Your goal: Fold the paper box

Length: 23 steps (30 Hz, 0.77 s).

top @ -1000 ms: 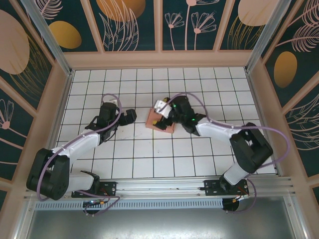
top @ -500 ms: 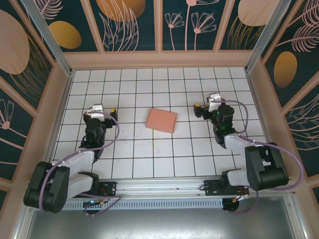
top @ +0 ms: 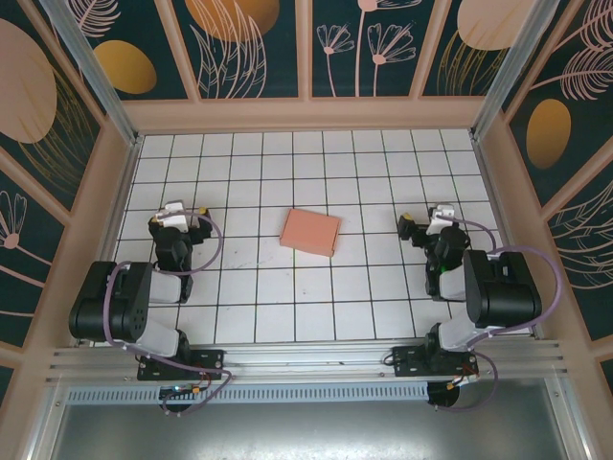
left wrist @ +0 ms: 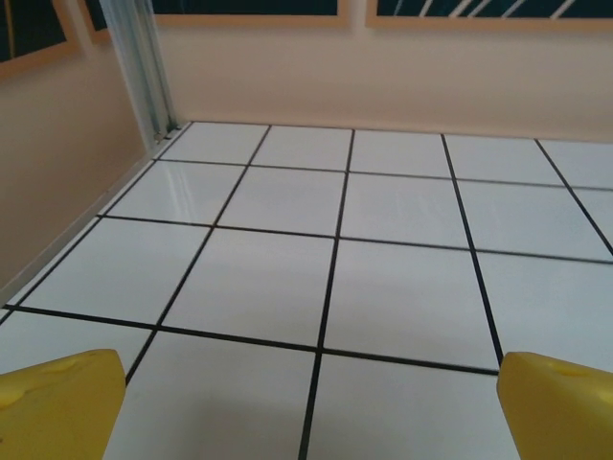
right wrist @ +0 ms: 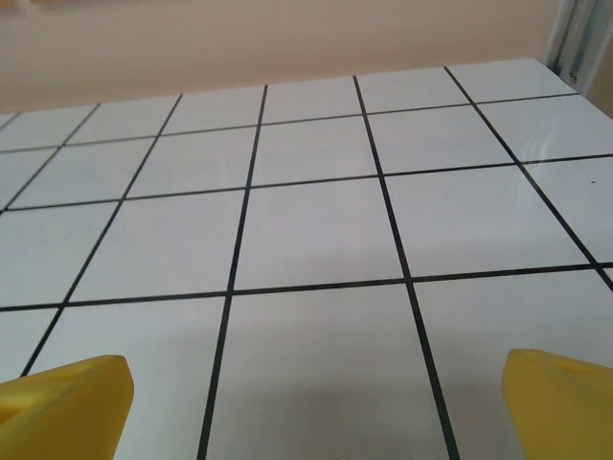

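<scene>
L arm (top: 115, 302) sits bent up tight at the lower left of the top view, and R arm (top: 498, 287) is bent the same way at the lower right. L gripper (top: 177, 213) & R gripper (top: 429, 220) point up the frame, jaws wide open w/ nothing in them. In each wrist view the yellow fingers (left wrist: 57, 407) sit far apart in the bottom corners.

Matt card paper box (top: 310, 232), glossy tiled table (top: 287, 307)

left tool (left wrist: 308, 407) fingertips cropped, right tool (right wrist: 314, 402) fingertips cropped
</scene>
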Available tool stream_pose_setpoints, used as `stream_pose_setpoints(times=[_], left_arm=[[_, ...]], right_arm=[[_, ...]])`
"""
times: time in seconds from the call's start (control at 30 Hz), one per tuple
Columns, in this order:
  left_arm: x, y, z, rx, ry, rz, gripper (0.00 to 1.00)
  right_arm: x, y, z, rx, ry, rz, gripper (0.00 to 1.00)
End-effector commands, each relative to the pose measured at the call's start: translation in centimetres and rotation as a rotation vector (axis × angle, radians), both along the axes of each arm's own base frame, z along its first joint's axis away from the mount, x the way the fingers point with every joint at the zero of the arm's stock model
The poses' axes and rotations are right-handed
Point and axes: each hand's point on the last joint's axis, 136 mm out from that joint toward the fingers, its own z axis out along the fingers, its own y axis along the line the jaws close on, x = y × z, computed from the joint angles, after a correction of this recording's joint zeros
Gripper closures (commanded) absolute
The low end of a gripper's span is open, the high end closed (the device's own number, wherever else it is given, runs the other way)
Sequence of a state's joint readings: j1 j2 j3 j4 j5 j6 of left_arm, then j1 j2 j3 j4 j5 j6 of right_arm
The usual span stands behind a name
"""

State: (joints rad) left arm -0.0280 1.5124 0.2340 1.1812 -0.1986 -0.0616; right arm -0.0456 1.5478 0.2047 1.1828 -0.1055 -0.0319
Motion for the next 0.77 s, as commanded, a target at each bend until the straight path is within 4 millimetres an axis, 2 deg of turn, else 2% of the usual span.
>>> stream_pose_setpoints(times=[0.0,0.37,0.47,0.73], left_arm=[[-0.2,1.3,2.1,-0.037,-0.106,0.069,0.01],[-0.1,1.2,2.1,-0.038,-0.107,0.066,0.01],[0.3,0.2,2.0,-0.025,-0.092,0.008,0.01],[0.3,0.2,2.1,-0.025,-0.096,0.007,0.01]], right_arm=[[1.1,-0.7,3.2,0.038,-0.120,-0.037,0.01],[1.0,-0.6,3.2,0.017,-0.127,-0.058,0.01],[1.1,-0.6,3.3,0.017,-0.130,-0.059,0.01],[1.1,-0.6,3.3,0.018,-0.129,-0.058,0.01]])
